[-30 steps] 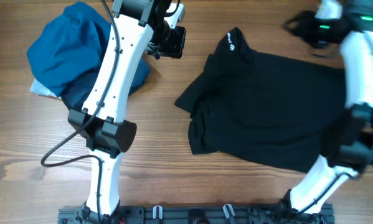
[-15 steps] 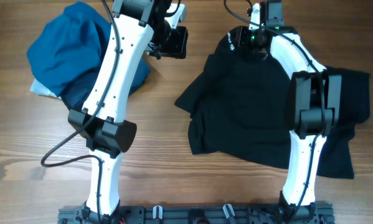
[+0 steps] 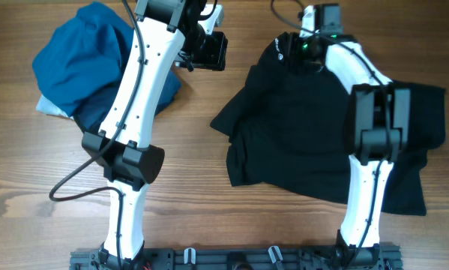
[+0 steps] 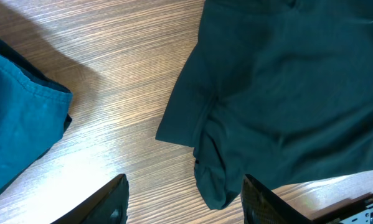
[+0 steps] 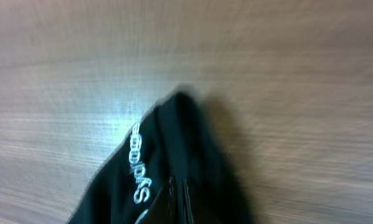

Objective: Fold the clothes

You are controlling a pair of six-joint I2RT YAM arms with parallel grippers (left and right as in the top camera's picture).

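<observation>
The shirt (image 3: 299, 135) lies crumpled on the worktop (image 3: 198, 187), covering the area from 1 o'clock to 4 o'clock, with its round white logo (image 3: 278, 52) at the 1 o'clock end. The right claw (image 3: 305, 52) is positioned on this end, just beside the logo. In the right wrist view the claw (image 5: 180, 202) is closed, its tips against the black fabric (image 5: 174, 155) next to the white lettering (image 5: 136, 168). Blur prevents confirming whether fabric is pinched. The left claw (image 3: 209, 51) is at 12 o'clock, above bare wood between the shirt and the blue bundle (image 3: 74, 60) at 10 o'clock. Its fingers (image 4: 114, 202) stand apart and hold nothing.
</observation>
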